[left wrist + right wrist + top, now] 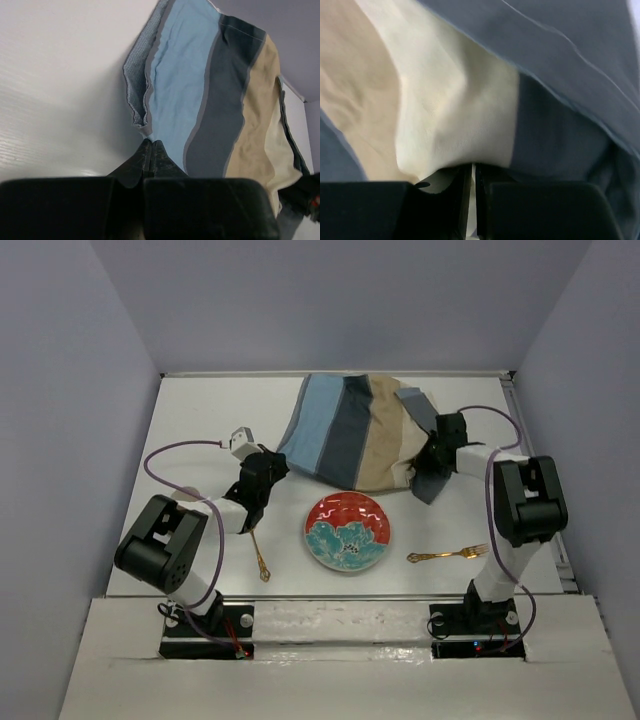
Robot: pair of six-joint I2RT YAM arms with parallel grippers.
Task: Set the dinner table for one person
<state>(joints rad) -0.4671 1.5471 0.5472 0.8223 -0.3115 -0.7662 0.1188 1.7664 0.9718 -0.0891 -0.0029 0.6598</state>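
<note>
Pinches on blue, grey and tan striped cloth mat (350, 435): left end effector (150, 144) closed tight on its left side, right end effector (472, 169) closed on its right side, likely to pull it flat over big white worktop (200, 420) underneath.

Overhead view: I am lit evenly and diffusely from above. The dinner table (200, 420) reads bright matte white without glare. Shadows are soft and short, lying under the 6 o'clock edge of the cloth mat (350, 435) and beneath my arms. The walls at 3 and 9 o'clock are dimmer.

Left wrist view: the cloth stripes are sharp. The tabletop at 9 o'clock is pale, nearly washed out. My left gripper (150, 150) at 6 o'clock is dark, soft and without detail.

Right wrist view: dimmer and blurred overall, with the weave indistinct. My right gripper (472, 172) at 6 o'clock is near-black.
</note>
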